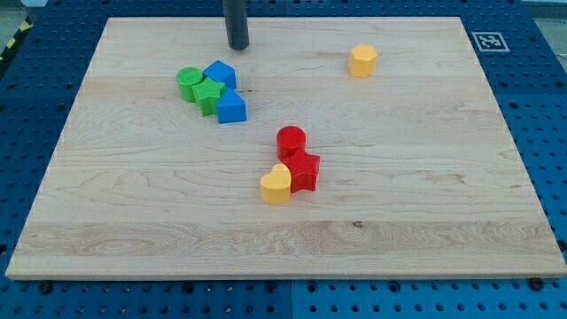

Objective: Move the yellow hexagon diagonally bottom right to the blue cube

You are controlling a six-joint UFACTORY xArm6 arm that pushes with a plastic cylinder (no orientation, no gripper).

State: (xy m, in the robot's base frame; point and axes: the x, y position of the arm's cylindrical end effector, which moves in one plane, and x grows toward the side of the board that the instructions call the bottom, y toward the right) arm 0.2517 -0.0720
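The yellow hexagon [362,60] stands alone near the view's top right of the wooden board [425,195]. Two blue blocks sit in a cluster at the upper left: one [220,73] at the cluster's top and a blue triangular one [231,107] at its lower right. My tip [237,45] is at the view's top, just above that cluster and far left of the yellow hexagon, touching no block.
A green round block [189,82] and a green star-like block [209,94] touch the blue blocks. Near the middle, a red cylinder [291,141], a red star-like block [304,170] and a yellow heart-like block [276,185] are bunched together.
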